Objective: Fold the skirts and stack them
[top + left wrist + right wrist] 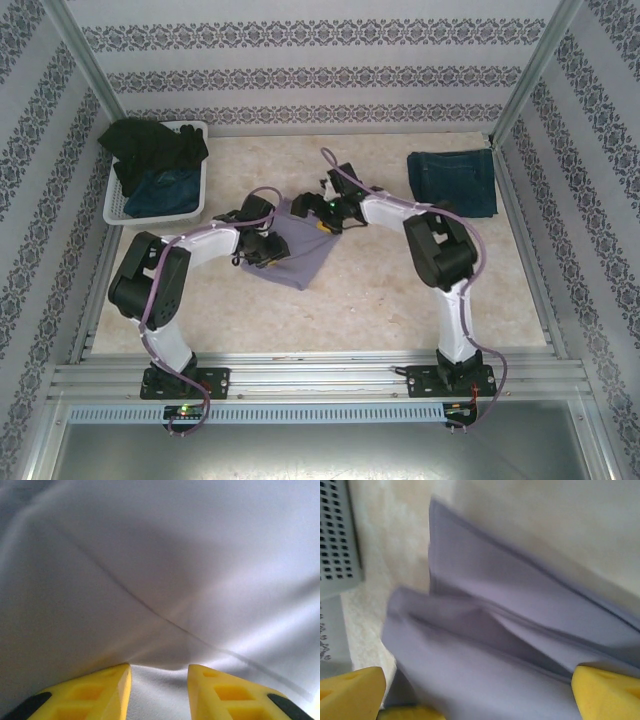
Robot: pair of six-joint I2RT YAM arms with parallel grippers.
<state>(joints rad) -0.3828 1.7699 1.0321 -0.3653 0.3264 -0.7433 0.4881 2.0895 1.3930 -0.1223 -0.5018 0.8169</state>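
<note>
right pincer (476, 675) wide open astride soft creased lavender skirt (510, 605) | left pincer (159, 667) half-open, grip unclear

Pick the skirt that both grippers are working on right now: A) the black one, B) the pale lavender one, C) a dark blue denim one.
B: the left gripper and the right gripper are both at the lavender skirt in the middle of the table, while the black skirt lies in the basket.
</note>
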